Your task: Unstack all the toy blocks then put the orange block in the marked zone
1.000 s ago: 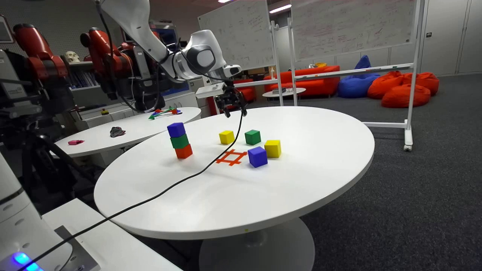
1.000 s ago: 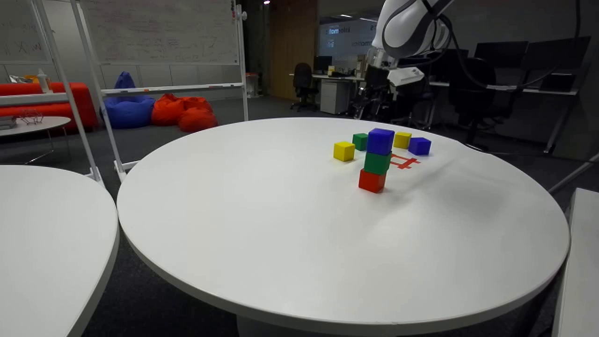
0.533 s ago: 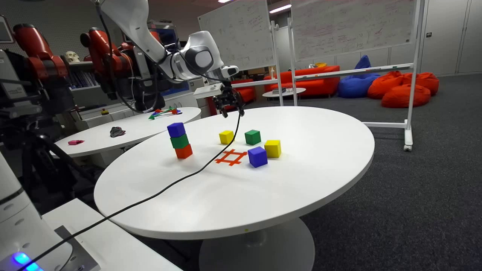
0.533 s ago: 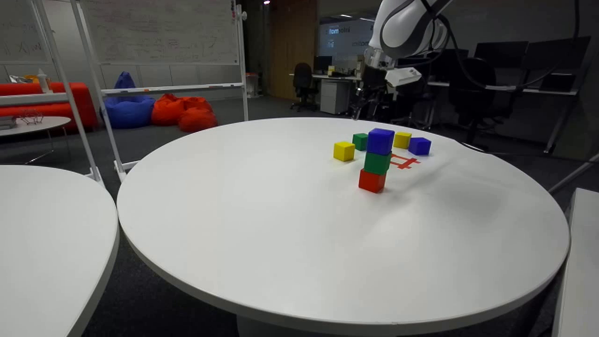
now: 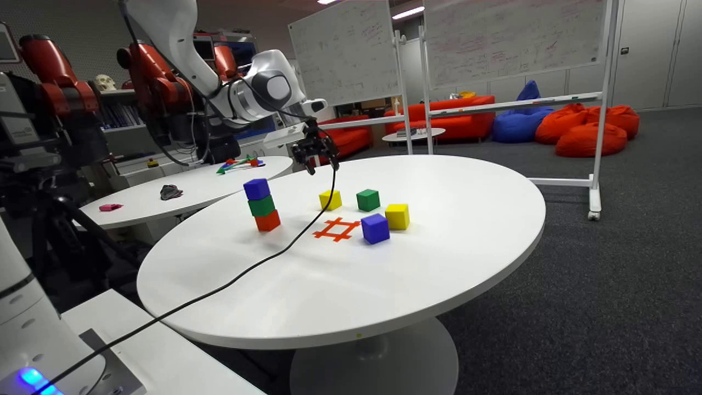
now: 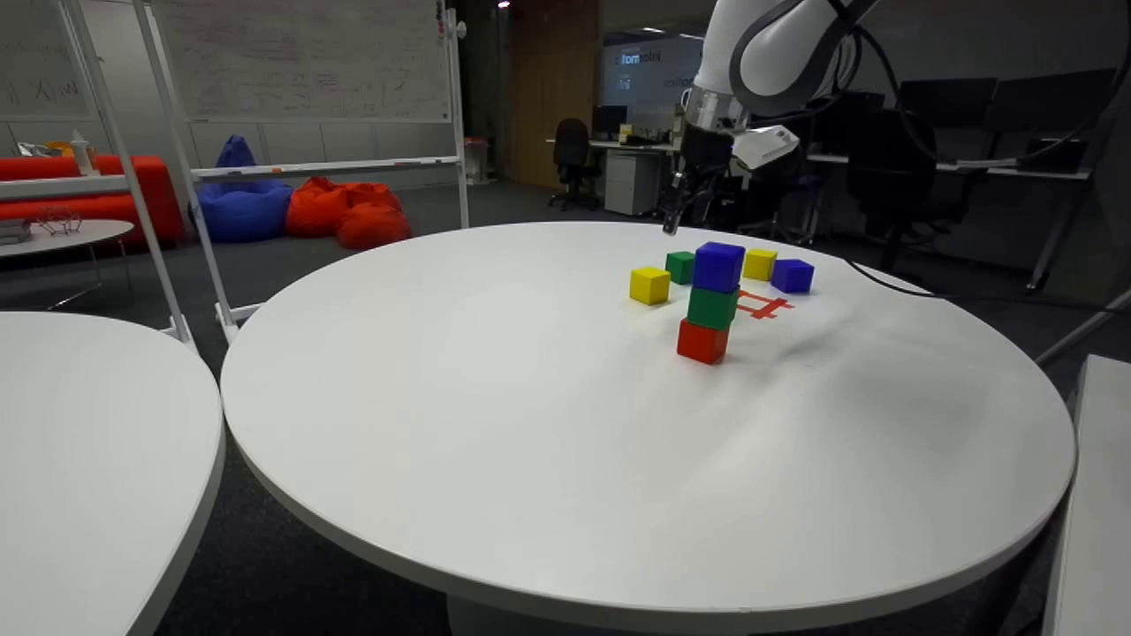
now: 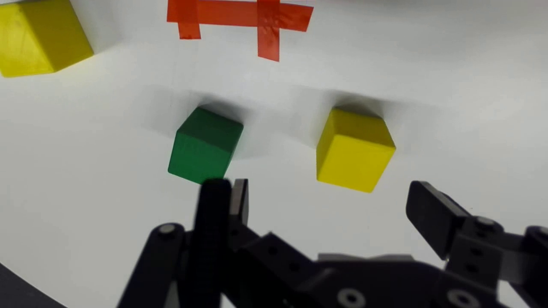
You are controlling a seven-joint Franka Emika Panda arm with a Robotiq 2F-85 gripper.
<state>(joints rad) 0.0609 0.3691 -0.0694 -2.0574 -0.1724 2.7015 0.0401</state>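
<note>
In both exterior views three toy blocks stand stacked: the orange block [image 5: 267, 221] at the bottom, a green block [image 5: 261, 207] on it, a blue block [image 5: 256, 189] on top. The marked zone [image 6: 767, 306], crossed red tape on the white tabletop, lies beside the stack with nothing on it; part of its tape [image 7: 227, 13] shows in the wrist view. My gripper [image 5: 323, 167] hangs open above the far side of the table, apart from the stack. In the wrist view a loose yellow block [image 7: 356, 160] appears just beyond the gap between the fingertips, not held.
Loose around the zone are a green block [image 5: 368, 200], a blue block [image 5: 375, 229] and two yellow blocks, one [image 5: 397, 216] beside the blue. A black cable [image 5: 241, 277] crosses the exterior view. A second white table [image 6: 97, 442] adjoins this one.
My gripper has shifted left in the exterior view that shows the robot base, its jaws staying wide. Every block stays where it was.
</note>
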